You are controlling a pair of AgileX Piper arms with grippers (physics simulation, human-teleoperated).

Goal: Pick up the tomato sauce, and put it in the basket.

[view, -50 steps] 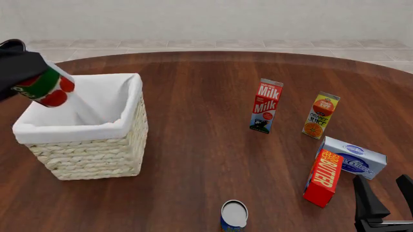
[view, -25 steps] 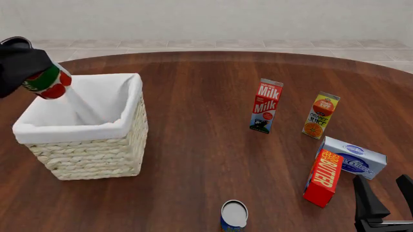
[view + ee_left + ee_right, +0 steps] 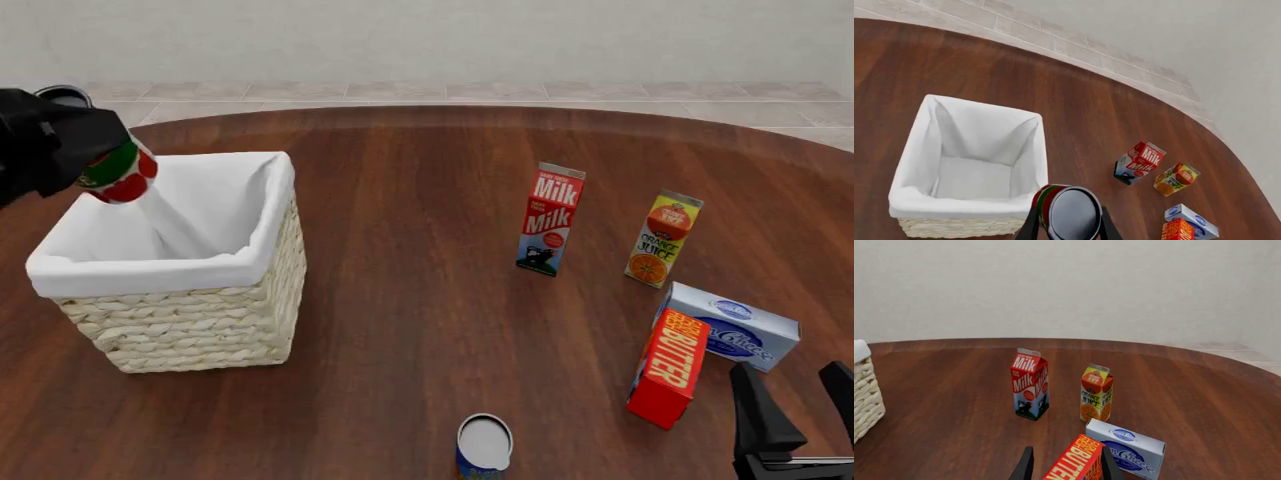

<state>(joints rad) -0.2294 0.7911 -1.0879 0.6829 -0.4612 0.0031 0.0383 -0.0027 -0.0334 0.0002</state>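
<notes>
Left gripper [image 3: 1067, 227] clamps small red-green tomato sauce can [image 3: 118, 173], raised over pale wicker basket's white-lined rim [image 3: 274, 215] for drop. Right gripper [image 3: 795, 412] parked low, fingers spread, empty.

You see a small red-and-green-labelled tomato sauce can [image 3: 120, 175] with dark grey top | pale straw woven wicker basket [image 3: 200, 325], white cloth liner | red-and-white milk carton [image 3: 550, 219] | yellow-orange juice carton [image 3: 662, 239] | red butter box [image 3: 667, 367], yellow lettering | white-and-blue cream cheese box [image 3: 731, 325] | blue can [image 3: 483, 446], white top | dark reddish-brown wood-grain table [image 3: 427, 300].
</notes>
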